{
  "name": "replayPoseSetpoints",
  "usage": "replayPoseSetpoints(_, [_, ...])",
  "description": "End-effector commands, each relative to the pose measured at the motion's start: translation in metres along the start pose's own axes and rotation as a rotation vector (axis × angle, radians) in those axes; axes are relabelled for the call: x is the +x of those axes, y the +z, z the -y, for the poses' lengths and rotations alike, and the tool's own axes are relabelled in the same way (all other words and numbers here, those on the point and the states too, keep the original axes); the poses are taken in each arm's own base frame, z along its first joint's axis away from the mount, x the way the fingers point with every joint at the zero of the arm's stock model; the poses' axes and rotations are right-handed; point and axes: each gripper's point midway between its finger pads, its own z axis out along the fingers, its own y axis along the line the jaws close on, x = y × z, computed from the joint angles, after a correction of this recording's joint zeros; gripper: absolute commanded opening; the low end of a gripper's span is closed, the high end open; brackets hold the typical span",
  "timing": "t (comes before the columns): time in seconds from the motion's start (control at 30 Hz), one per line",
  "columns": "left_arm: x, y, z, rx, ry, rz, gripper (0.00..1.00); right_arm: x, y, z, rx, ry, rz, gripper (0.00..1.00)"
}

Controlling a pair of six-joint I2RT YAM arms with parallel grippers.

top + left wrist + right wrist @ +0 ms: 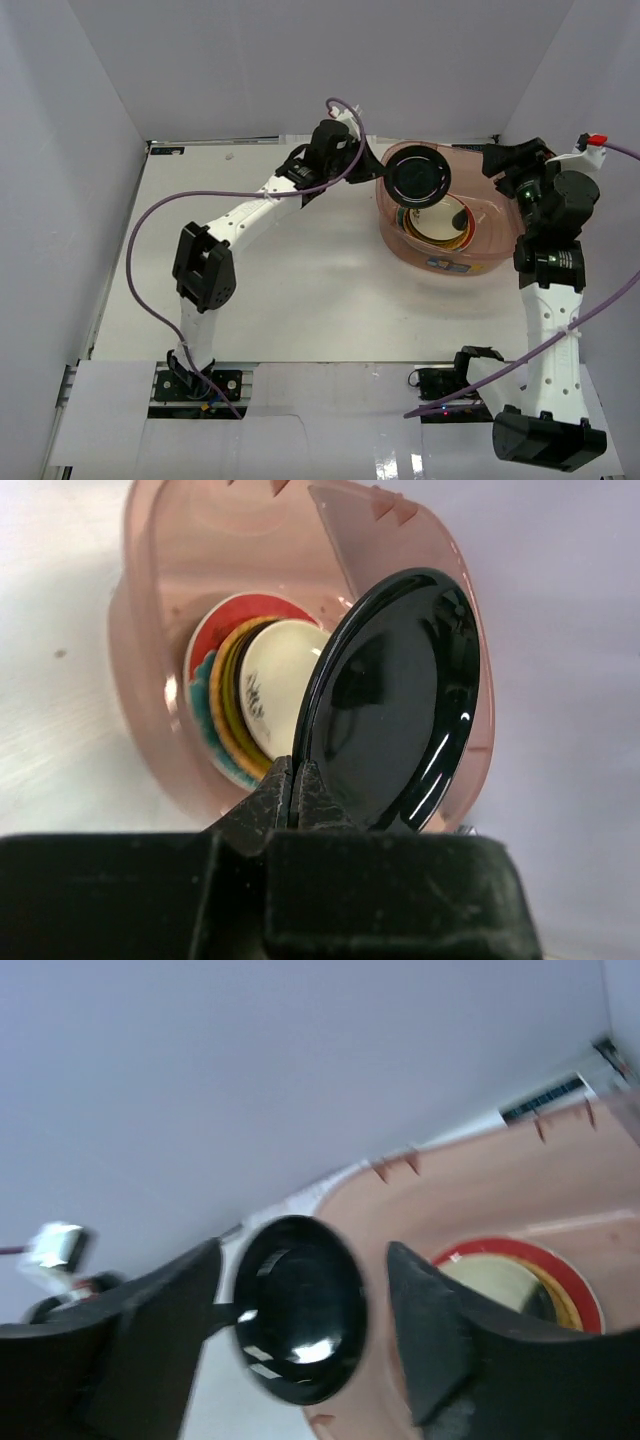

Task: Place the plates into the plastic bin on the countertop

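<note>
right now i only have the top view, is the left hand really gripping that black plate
Observer: Yes. In its wrist view the left hand is pinched shut on the rim of the black plate.
Operator: right hand holding anything
Observer: No, the right hand is open and grips nothing.
Operator: what's topmost in the bin
Observer: A cream plate with a dark marking, and a red plate lower in the stack, inside the plastic bin.

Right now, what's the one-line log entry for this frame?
left tool: shut on black plate, tilted over plastic bin | bin: stacked plates inside | right tool: open, holding nothing
</note>
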Motion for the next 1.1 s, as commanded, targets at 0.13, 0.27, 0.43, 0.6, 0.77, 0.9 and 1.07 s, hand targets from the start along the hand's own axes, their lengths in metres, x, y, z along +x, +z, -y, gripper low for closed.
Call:
replayPoseSetpoints(0.13, [0.026,0.071,0.035,0.051,0.022,-0.074,0.0,-0.016,-0.044,-0.061,-0.254,0.011,0.009,0.08])
replayPoseSetpoints(0.27, [0.032,0.094,0.044,0.071,0.035,-0.059,0.0,0.009,-0.049,-0.051,-0.258,0.001,-0.05,0.08])
replayPoseSetpoints(0.43, [0.044,0.111,0.036,0.068,0.017,-0.064,0.0,0.033,-0.051,-0.044,-0.264,-0.01,-0.098,0.14])
replayPoseSetpoints(0.6, [0.05,0.116,0.033,0.074,0.008,-0.071,0.32,0.045,-0.05,-0.038,-0.254,-0.02,-0.121,0.19])
replayPoseSetpoints(0.77, [0.037,0.107,0.051,0.129,0.021,-0.046,0.68,0.048,-0.054,-0.037,-0.255,-0.033,-0.132,0.24])
replayPoseSetpoints(0.9, [0.004,0.075,0.088,0.209,0.071,0.017,0.88,0.05,-0.062,-0.043,-0.289,-0.04,-0.147,0.27])
replayPoseSetpoints(1.07, [-0.042,-0.006,0.129,0.266,0.209,0.159,0.98,0.05,-0.072,-0.052,-0.336,-0.058,-0.154,0.39])
